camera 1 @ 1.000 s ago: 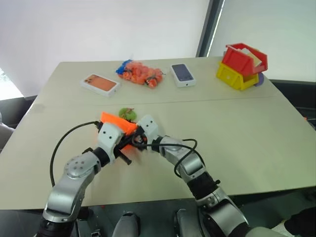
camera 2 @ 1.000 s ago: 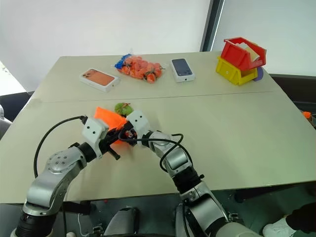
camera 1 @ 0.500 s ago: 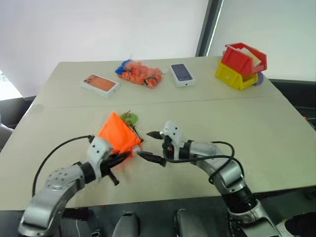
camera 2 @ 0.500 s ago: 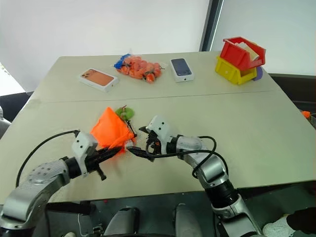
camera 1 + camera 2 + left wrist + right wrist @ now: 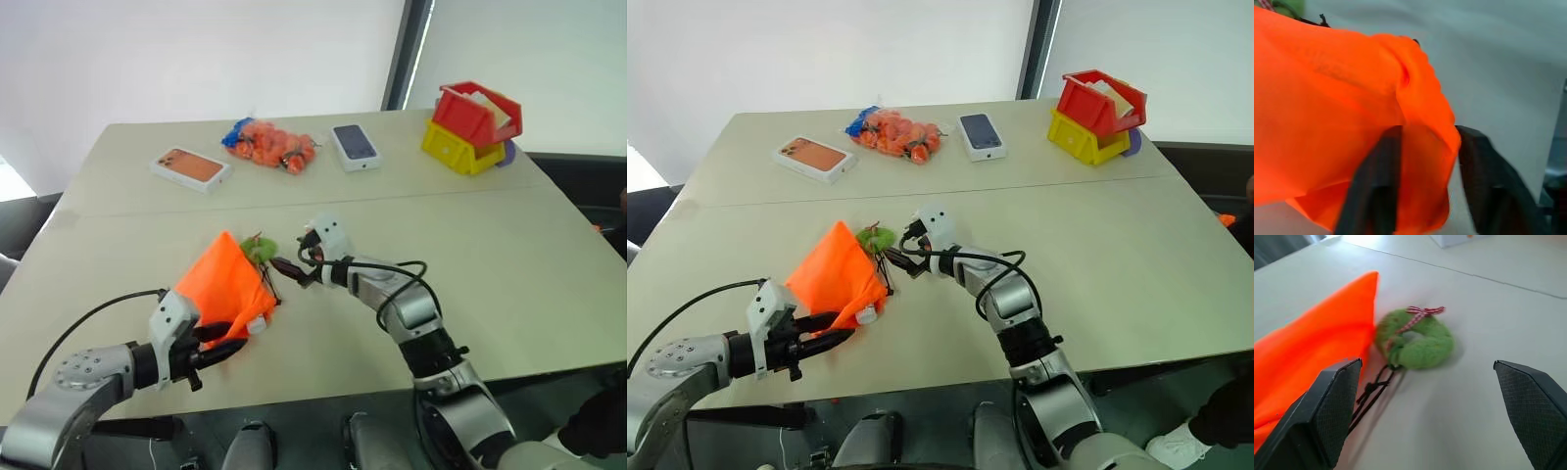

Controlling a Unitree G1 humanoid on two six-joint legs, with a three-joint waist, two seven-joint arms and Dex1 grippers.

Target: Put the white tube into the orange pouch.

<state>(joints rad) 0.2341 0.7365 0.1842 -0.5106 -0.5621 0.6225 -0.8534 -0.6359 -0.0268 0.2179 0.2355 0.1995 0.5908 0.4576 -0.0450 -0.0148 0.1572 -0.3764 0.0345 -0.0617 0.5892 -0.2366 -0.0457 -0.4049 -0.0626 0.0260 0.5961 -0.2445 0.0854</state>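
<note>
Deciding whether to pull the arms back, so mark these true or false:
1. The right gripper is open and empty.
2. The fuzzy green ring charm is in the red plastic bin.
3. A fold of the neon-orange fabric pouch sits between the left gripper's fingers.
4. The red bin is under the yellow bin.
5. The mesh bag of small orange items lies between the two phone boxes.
1. True: the right gripper is wide open with nothing in it.
2. False: the fuzzy green ring charm lies on the table beside the neon-orange fabric pouch.
3. True, as the left gripper shows.
4. False: the red bin sits tilted on the yellow bin.
5. True: the mesh bag lies between the orange phone box and the dark phone box.
</note>
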